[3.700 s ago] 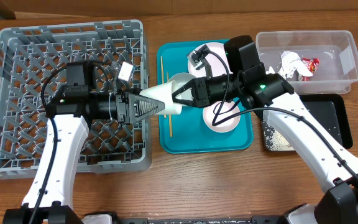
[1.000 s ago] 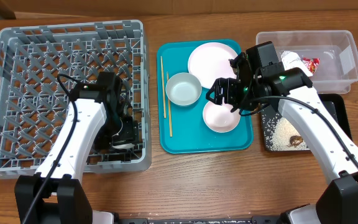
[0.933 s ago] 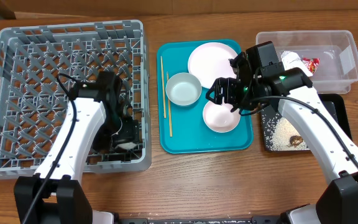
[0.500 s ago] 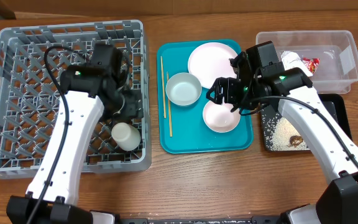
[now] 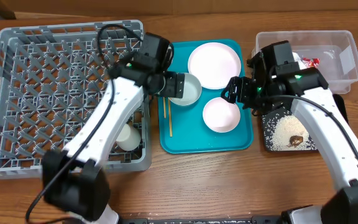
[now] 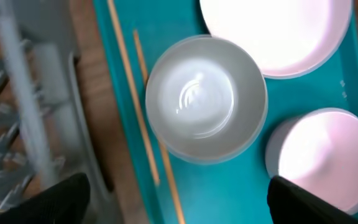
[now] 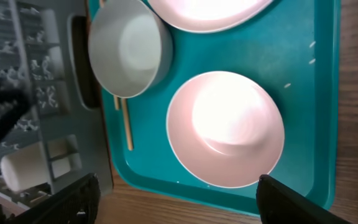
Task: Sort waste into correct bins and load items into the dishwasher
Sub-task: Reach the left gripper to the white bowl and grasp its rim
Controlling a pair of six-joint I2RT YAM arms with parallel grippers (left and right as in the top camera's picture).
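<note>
**Overhead and wrist views, loading stage.** On the wooden tabletop (image 5: 229,180), the small white cup (image 5: 128,137) lies on its side in the near right corner of the grey dish rack (image 5: 8,37). The teal tray (image 5: 180,135) carries three dishes and the chopsticks (image 5: 165,115):
- the round white plate (image 5: 214,65)
- a deeper bowl (image 5: 190,92), just beside the chopsticks
- a shallower bowl (image 5: 221,116), towards the near edge

The left hand (image 5: 178,85) hovers above the deeper bowl, its fingers (image 6: 67,199) spread wide with nothing between them. The right hand (image 5: 235,93) hangs over the shallower bowl, likewise spread and empty.

The snack wrapper (image 5: 311,62) sits in the clear tub (image 5: 340,78). Rice (image 5: 286,129) and a brown lump (image 5: 297,139) lie on the black tray (image 5: 345,109).

**Handling, as judged.**
- **Bowls:** Both look rigid, smooth and light, hence slippery and liable to chip if dropped. Each is best taken at the rim, one finger inside the wall and one outside.
- **Plate:** Lying flat, it offers only its thin edge.
- **Chopsticks:** They are slender and lie flush on the tray, so a pinch across their middle is likely the fiddliest grasp
</note>
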